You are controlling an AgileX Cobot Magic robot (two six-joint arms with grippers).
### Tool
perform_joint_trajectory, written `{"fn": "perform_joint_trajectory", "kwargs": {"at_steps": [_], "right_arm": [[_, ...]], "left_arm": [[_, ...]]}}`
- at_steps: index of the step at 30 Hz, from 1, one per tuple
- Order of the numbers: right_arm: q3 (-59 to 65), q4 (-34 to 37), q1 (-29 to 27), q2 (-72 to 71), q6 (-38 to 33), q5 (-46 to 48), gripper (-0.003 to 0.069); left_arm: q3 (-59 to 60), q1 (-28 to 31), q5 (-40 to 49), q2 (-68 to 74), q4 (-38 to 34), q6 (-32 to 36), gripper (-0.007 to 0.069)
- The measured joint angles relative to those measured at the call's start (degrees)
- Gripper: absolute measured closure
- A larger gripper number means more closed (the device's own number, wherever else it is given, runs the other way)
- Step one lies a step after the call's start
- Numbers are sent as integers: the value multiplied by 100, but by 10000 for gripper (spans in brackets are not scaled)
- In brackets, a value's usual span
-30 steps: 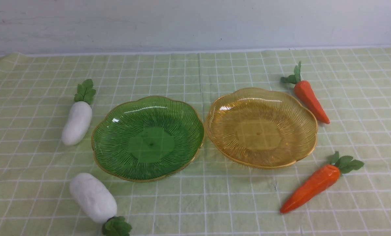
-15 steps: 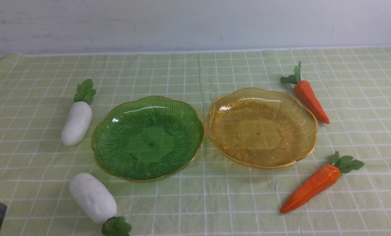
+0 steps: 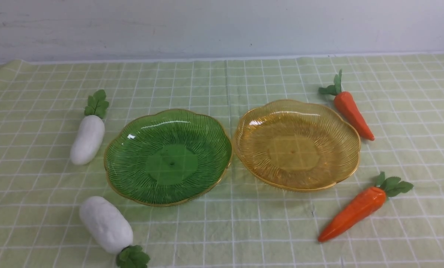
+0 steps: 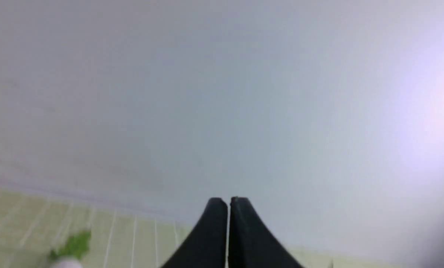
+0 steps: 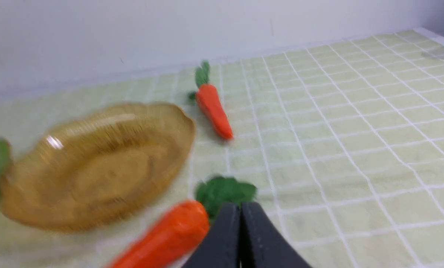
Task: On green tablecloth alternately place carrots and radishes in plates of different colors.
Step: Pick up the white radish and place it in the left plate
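Left hand (image 4: 228,203) pinched closed, empty, right hand (image 5: 240,208) likewise, radishes (image 3: 88,139) lying left of green plate (image 3: 168,156), carrots (image 3: 352,115) right of amber plate (image 3: 296,145), all on table (image 3: 222,230).

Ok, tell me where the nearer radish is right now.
In the front view the nearer radish lies on the green tablecloth on the robot's left, close to the near-left rim of the green plate, its leaf tuft pointing toward the robot.

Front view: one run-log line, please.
green plate empty; amber plate empty; far radish, near radish, far carrot, near carrot on tablecloth; left gripper shut; right gripper shut
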Motion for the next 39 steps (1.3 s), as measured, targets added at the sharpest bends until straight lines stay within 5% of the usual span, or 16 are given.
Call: {"fn": "perform_joint_trajectory", "kwargs": {"at_steps": [5,16,25,30,39], "right_arm": [[0,1459,0,0,602,-1516,674],[-21,1718,49,0,664,-1648,674],[-2132,1403,806,1460,-202,1709,674],[-3187,1388,1104,2935,-1228,2826,674],[-3591,2355,1131,4061,-2549,3353,674]], "left_arm": [[-847,0,2628,2735,318,29,632],[-1165,0,2981,5482,309,36,632],[-1449,0,2997,5595,469,10,607],[-1449,0,2468,5595,799,-433,464],[-1449,0,1881,6047,1638,-1871,37]]}}
